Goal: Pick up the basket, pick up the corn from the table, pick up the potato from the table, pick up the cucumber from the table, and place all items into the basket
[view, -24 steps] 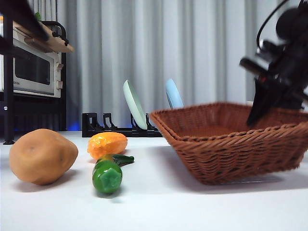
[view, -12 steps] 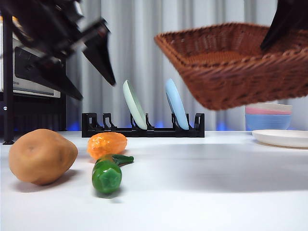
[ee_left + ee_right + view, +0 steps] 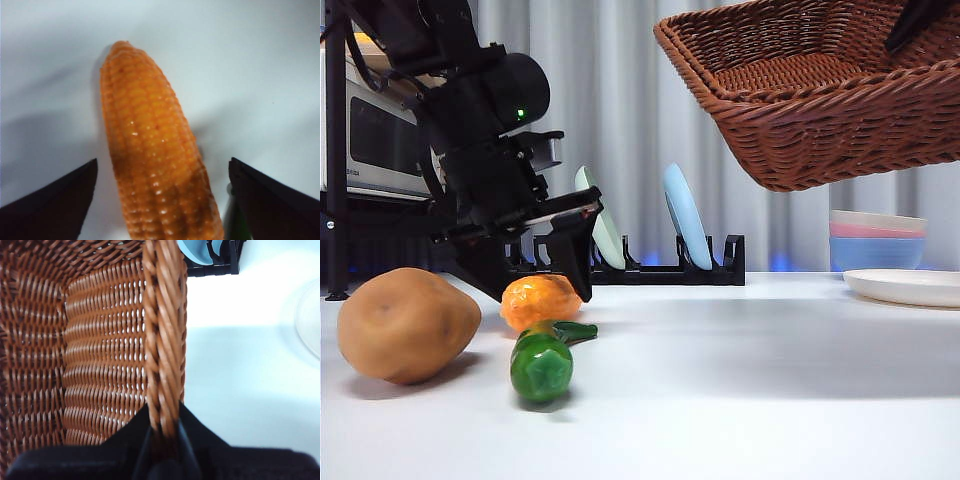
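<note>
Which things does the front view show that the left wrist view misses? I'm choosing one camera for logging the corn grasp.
Only the front view shows the potato, the lifted basket, and the plate rack. Only the left wrist view shows the corn's kernels up close, lying between the open jaws of the left gripper. Both show the corn, that gripper, and the white table.

White table (image 3: 740,380) carries the potato (image 3: 408,324), corn (image 3: 542,299) between the left gripper's (image 3: 535,262) spread jaws, cucumber (image 3: 544,361) just beside it, dish rack (image 3: 660,272), plate (image 3: 905,286), stacked bowls (image 3: 877,241).
</note>
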Action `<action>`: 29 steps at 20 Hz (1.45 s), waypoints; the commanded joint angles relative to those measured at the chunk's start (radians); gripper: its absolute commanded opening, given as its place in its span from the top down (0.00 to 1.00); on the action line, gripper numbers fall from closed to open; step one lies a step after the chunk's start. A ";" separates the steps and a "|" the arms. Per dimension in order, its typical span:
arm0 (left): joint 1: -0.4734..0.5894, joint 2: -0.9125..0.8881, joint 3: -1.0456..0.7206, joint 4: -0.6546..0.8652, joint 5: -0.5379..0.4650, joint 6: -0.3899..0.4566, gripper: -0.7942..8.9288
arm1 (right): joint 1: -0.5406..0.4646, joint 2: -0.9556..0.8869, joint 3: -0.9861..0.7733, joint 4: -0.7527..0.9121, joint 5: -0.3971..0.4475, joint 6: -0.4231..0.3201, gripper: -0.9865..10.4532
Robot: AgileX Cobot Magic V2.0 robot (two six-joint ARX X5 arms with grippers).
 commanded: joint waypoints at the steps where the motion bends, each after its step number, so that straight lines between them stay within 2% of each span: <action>1: -0.004 0.009 -0.002 0.011 0.000 0.043 0.74 | 0.000 -0.005 0.002 0.016 -0.004 0.016 0.93; 2: -0.004 0.009 -0.002 0.012 0.000 0.074 0.96 | 0.000 -0.005 0.002 0.016 -0.003 0.016 0.93; 3: -0.004 0.009 -0.002 0.014 -0.001 0.087 0.93 | 0.000 -0.005 0.002 0.017 -0.001 0.016 0.93; 6: 0.003 -0.019 0.005 0.008 -0.002 0.098 0.93 | 0.000 -0.001 0.002 0.017 0.041 0.016 0.93; 10: 0.012 -0.219 0.031 -0.017 -0.028 0.098 0.93 | 0.001 0.052 0.002 0.057 0.047 0.042 0.93; 13: 0.002 -0.414 0.046 -0.004 -0.022 0.056 0.93 | 0.003 0.131 0.002 0.105 0.040 0.069 0.93; 17: -0.108 -0.554 0.046 0.024 -0.021 -0.006 0.93 | 0.036 0.247 0.002 0.197 0.039 0.147 0.93; 20: -0.233 -0.534 0.046 0.031 -0.037 -0.017 0.93 | 0.081 0.292 0.002 0.245 0.038 0.202 0.93; 23: -0.340 -0.461 0.046 0.033 -0.123 -0.014 0.93 | 0.115 0.293 0.002 0.278 -0.002 0.226 0.93; 26: -0.392 -0.364 0.046 0.035 -0.158 -0.013 0.93 | 0.120 0.293 0.002 0.290 -0.066 0.250 0.93; 29: -0.415 -0.282 0.046 0.032 -0.158 -0.012 0.91 | 0.120 0.292 0.002 0.290 -0.066 0.250 0.93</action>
